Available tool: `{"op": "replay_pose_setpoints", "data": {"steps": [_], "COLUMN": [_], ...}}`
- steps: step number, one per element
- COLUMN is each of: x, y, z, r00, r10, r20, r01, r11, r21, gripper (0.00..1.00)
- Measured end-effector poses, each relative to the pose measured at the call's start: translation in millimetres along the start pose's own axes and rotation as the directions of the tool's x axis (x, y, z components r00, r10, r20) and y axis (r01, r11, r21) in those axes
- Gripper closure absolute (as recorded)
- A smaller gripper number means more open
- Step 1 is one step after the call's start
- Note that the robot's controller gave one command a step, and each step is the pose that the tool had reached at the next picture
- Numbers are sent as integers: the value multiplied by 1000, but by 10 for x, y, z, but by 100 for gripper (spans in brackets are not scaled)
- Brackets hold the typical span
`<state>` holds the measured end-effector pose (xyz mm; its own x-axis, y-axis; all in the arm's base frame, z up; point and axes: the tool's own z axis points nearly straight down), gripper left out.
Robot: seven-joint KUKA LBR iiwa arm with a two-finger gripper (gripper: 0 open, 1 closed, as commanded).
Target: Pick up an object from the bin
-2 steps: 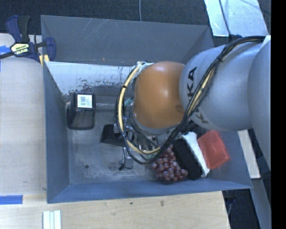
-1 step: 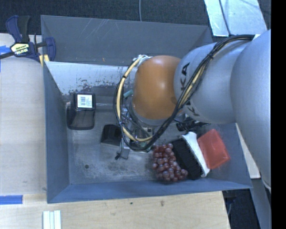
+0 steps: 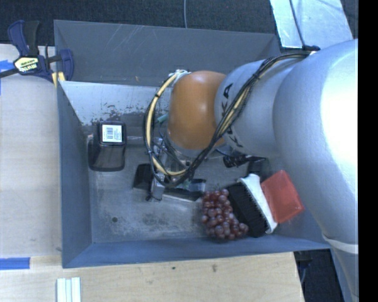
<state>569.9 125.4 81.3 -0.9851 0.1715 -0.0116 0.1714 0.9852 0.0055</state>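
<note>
Closest up, the silver arm (image 3: pixel 302 124) with its orange wrist cover (image 3: pixel 192 109) reaches down into the grey bin (image 3: pixel 75 187). Its gripper (image 3: pixel 156 187) sits low at mid-floor, beside a small flat dark piece (image 3: pixel 184 194); whether it is clenched or released cannot be told. At the left lies a dark barcode-labelled box (image 3: pixel 107 146); at the right, red grapes (image 3: pixel 220 218), a black brush (image 3: pixel 249 206) and a red block (image 3: pixel 282 197).

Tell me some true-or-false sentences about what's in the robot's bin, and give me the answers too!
1. A bunch of dark red grapes lies by the wall of the bin at the bottom of the view. True.
2. The dark box with the barcode label lies on the bin's right side. False: it lies on the left side.
3. A black brush with a white back lies right beside the grapes. True.
4. The gripper hangs right over the grapes. False: it is down near the bin's middle, left of them.
</note>
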Motion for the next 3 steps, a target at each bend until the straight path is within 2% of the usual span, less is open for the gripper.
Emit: {"op": "replay_pose_setpoints", "data": {"steps": [1,2,3], "x": [-89,-49,-117], "y": [-26,-58,17], "z": [207,154,-984], "r00": [982,971,969], "r10": [190,240,245], "r20": [-2,-4,-5], "r01": [-190,-240,-245], "r11": [982,971,970], "r21": [-2,3,2], "gripper": [100,100,100]}}
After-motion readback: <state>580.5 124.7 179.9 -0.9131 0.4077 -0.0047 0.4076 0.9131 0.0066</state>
